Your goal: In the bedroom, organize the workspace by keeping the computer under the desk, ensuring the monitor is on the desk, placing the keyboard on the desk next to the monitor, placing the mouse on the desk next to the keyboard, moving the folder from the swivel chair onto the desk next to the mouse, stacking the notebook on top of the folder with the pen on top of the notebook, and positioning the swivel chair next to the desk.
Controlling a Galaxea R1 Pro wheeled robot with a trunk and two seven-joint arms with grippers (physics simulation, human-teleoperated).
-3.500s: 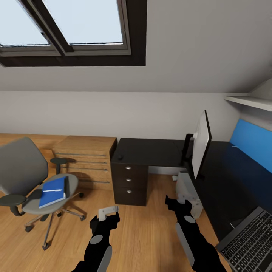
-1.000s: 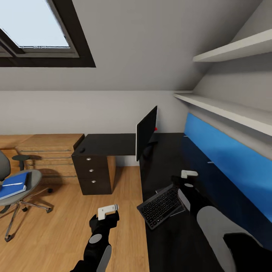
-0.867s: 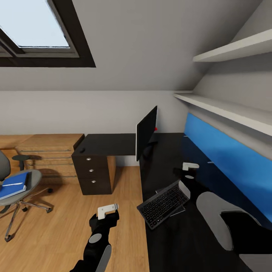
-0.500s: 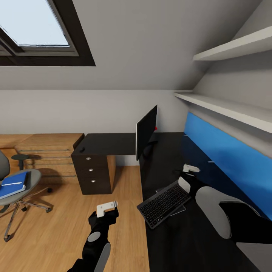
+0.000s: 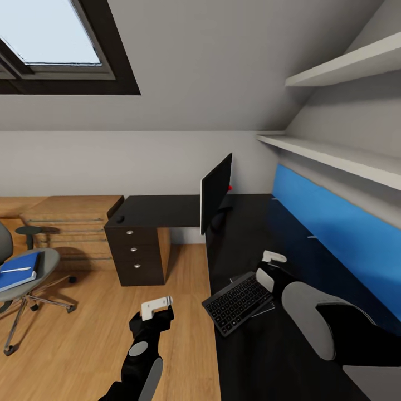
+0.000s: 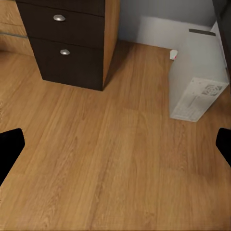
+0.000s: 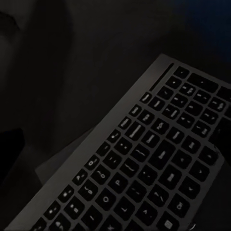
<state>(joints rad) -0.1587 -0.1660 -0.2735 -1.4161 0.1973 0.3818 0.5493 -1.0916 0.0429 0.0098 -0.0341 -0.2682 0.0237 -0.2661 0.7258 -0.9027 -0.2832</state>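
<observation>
The keyboard (image 5: 240, 301) was lying under the open right pincer (image 5: 266, 268) at the counter's (image 5: 245, 223) front edge; the left pincer (image 5: 156, 307) was spread.

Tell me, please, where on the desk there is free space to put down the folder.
The desk is bare between the monitor and the keyboard, and along the blue back panel. Its far wing above the drawers is nearly free. It is crowded around the keyboard, where the right claw is.

Skylight (image 5: 53, 33) — white shelves (image 5: 334, 156), wood floor (image 5: 83, 351)
</observation>
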